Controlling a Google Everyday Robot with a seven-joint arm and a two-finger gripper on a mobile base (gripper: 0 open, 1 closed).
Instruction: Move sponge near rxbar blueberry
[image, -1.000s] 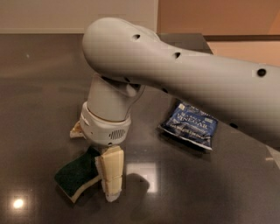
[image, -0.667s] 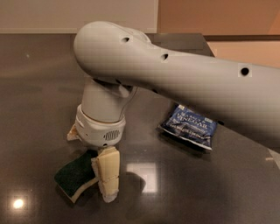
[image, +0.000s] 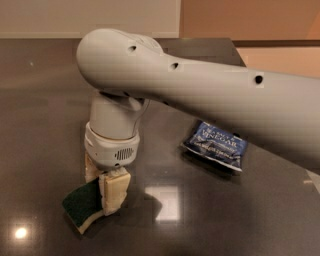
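The sponge (image: 81, 206), dark green on top with cream foam below, lies tilted on the dark table (image: 45, 100) at the front left. My gripper (image: 102, 194) points down over its right end. One cream finger (image: 116, 192) is in front of the sponge and the other finger (image: 90, 169) is behind it, both still closing. The rxbar blueberry is not in view; the arm covers much of the table's right side.
A crinkly blue-and-white chip bag (image: 216, 145) lies right of centre. My thick grey arm (image: 210, 95) runs from the upper middle to the right edge. The table's far edge meets a wall at the back.
The arm and wrist have shifted slightly left. The near finger has moved in against the sponge. The sponge and the chip bag stay where they were.
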